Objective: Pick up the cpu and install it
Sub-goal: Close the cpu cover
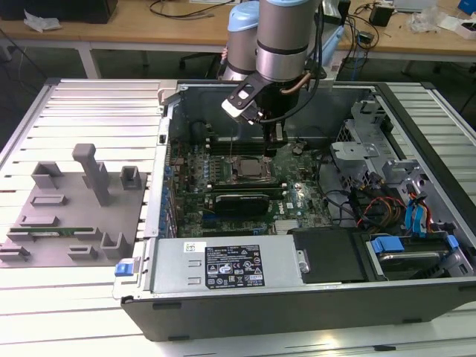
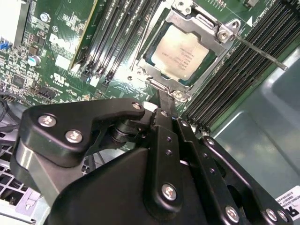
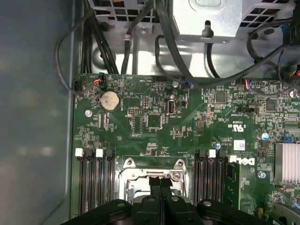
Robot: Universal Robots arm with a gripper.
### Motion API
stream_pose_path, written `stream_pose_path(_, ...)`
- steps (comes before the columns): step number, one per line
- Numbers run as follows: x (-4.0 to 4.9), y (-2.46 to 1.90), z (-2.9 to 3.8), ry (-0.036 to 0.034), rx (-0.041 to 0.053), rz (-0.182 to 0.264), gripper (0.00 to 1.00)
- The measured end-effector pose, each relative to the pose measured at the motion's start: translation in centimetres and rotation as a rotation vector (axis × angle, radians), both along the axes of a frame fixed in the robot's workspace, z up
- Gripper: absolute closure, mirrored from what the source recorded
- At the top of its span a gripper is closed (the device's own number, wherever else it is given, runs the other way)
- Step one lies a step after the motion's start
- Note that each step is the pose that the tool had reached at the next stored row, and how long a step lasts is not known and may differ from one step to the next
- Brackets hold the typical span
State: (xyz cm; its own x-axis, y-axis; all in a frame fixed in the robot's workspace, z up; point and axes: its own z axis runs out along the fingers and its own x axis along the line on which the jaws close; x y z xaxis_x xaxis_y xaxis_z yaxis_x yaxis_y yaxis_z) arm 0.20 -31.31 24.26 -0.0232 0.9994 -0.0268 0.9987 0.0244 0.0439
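The cpu (image 2: 185, 51) lies in the socket (image 2: 205, 21); the gripper (image 3: 159, 182) hovers just above, fingers pressed together.

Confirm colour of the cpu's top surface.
The cpu is shiny silver-white metal, seated in the socket frame; shows best in the second wrist view.

Lab with cable-strewn workbenches (image 1: 97, 33)

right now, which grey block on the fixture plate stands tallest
The T-topped post on the plate; the other blocks around it are short stubs.
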Motion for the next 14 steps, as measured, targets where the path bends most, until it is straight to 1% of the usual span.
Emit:
stream_pose_path(6, -0.15, 0.00, -0.07, 0.0000, 0.0000, 0.000, 0.89)
stream_pose_path(8, -0.61, 0.00, -0.24, 0.0000, 0.0000, 0.000, 0.89)
stream_pose_path(11, -1.07, -0.04, -0.43, 0.0000, 0.0002, 0.001, 0.89)
stream_pose_path(14, -1.49, -0.20, -0.57, 0.0000, 0.0016, 0.002, 0.89)
